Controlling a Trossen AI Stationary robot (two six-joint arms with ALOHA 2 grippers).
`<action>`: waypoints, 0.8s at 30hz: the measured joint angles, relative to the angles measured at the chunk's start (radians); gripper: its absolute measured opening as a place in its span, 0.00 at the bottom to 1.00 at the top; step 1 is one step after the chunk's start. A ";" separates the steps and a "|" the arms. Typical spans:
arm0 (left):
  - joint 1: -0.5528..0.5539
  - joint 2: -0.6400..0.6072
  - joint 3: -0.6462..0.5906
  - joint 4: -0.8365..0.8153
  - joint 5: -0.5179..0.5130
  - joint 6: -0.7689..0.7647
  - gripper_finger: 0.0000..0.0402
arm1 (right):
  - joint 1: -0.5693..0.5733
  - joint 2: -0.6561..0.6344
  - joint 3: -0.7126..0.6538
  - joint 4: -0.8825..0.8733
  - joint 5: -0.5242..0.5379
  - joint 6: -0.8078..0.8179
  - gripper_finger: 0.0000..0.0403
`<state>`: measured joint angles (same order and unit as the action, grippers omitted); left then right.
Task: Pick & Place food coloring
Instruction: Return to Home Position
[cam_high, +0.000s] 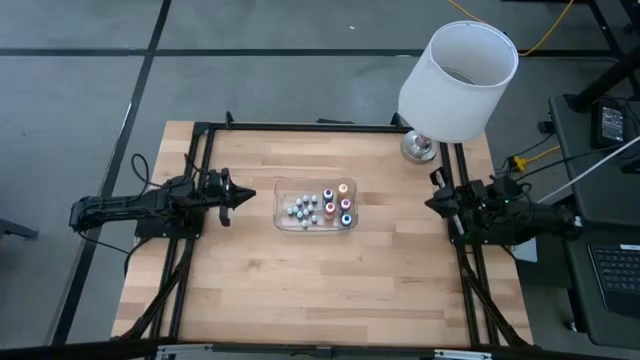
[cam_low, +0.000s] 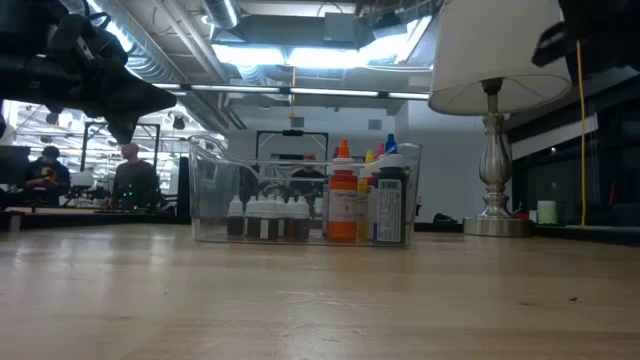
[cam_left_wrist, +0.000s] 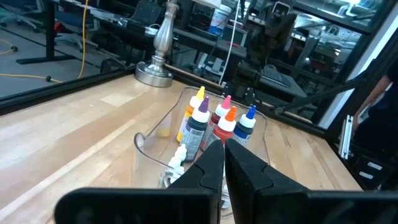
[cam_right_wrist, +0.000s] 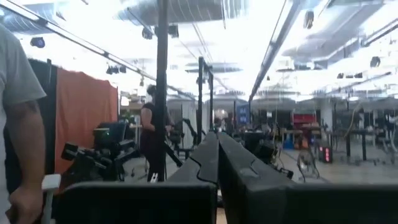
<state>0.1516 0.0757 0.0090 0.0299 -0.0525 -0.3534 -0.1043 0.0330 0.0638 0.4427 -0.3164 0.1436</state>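
Judged complete: food coloring bottles all in clear bin, none loose on worktop; left tool and right tool closed, empty, well apart from bin.

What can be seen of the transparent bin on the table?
The transparent bin is a clear, plastic-looking box with rounded corners and no lid. It stands upright near the middle of the wooden table. Inside it stand tall bottles with coloured caps at one end and small pale-capped bottles at the other. The left gripper and the right gripper are both apart from it.
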 joint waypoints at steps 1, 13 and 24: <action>0.000 0.000 0.000 0.000 0.000 0.000 0.03 | 0.000 -0.033 -0.023 0.002 -0.001 0.001 0.01; 0.000 0.002 0.000 -0.004 -0.001 0.000 0.02 | 0.000 -0.025 -0.057 -0.273 -0.010 -0.096 0.01; 0.000 0.002 0.000 -0.004 0.000 0.000 0.02 | -0.005 -0.003 -0.057 -0.387 0.044 -0.129 0.01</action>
<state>0.1513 0.0776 0.0090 0.0257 -0.0521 -0.3534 -0.1092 0.0303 0.0070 0.0562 -0.2726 0.0150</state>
